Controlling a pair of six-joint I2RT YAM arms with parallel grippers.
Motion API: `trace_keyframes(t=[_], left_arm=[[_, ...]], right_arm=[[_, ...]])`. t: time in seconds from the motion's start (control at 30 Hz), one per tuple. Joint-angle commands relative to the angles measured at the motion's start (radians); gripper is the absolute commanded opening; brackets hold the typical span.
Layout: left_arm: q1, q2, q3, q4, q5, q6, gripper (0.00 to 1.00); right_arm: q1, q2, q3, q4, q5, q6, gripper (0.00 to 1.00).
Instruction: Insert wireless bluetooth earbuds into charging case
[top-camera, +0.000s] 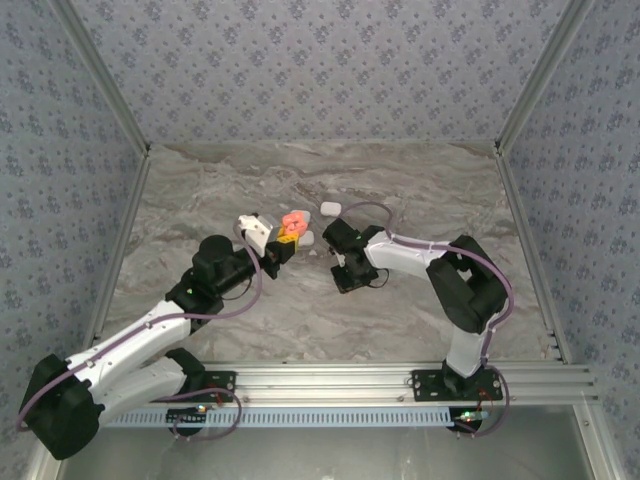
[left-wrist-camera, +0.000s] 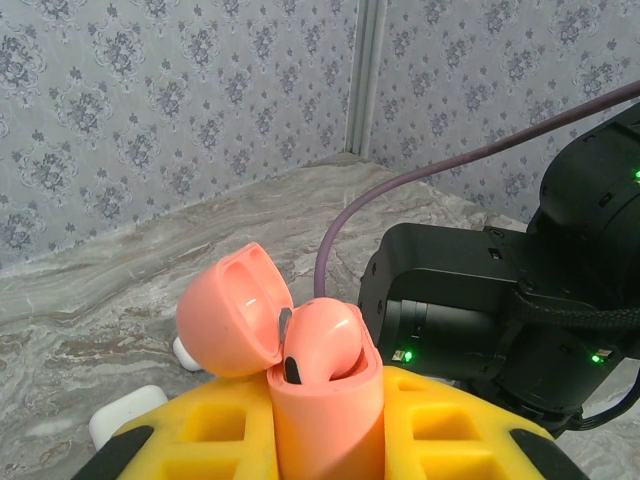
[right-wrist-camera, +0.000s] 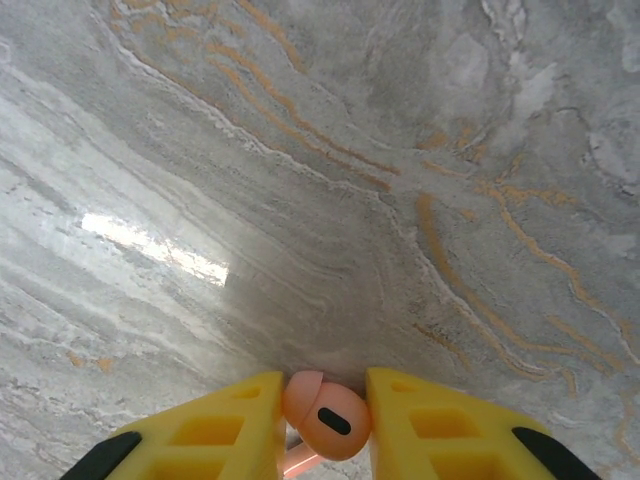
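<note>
One earbud (right-wrist-camera: 326, 428) pinched in right pincer (right-wrist-camera: 322, 402).

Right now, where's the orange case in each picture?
Top external: orange case mid-table, at the left gripper tip.
Left wrist: orange case bottom centre, lid open, pinched between yellow fingers.
Right wrist: looks down at an orange earbud in the right gripper.
Shared landmark: the marble table under everything.
</note>
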Motion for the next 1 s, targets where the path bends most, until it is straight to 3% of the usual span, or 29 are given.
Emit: trace_keyframes(t=[0.0, 0.23, 0.57, 0.77, 0.97], left_arm=[[-0.008, 0.0, 0.018, 0.011, -0.007, 0.01, 0.0], [-0.007, 0.02, 0.015, 0.058, 0.032, -0.021, 0.0], [-0.009, 0.107, 0.061, 0.171, 0.24, -0.075, 0.0], [-0.01, 0.146, 0.088, 0.221, 0.346, -0.115, 0.0], [-0.012, 0.161, 0.1, 0.245, 0.378, -0.129, 0.0]], right_arm=[[0.015, -0.009, 0.004, -0.017, -0.007, -0.007, 0.26], [-0.028, -0.197, -0.02, 0.01, 0.015, -0.063, 0.25], [-0.098, -0.574, 0.054, 0.13, -0.034, -0.253, 0.24], [-0.081, -0.66, 0.106, 0.216, -0.123, -0.333, 0.24], [-0.013, -0.662, 0.096, 0.265, -0.111, -0.385, 0.25]])
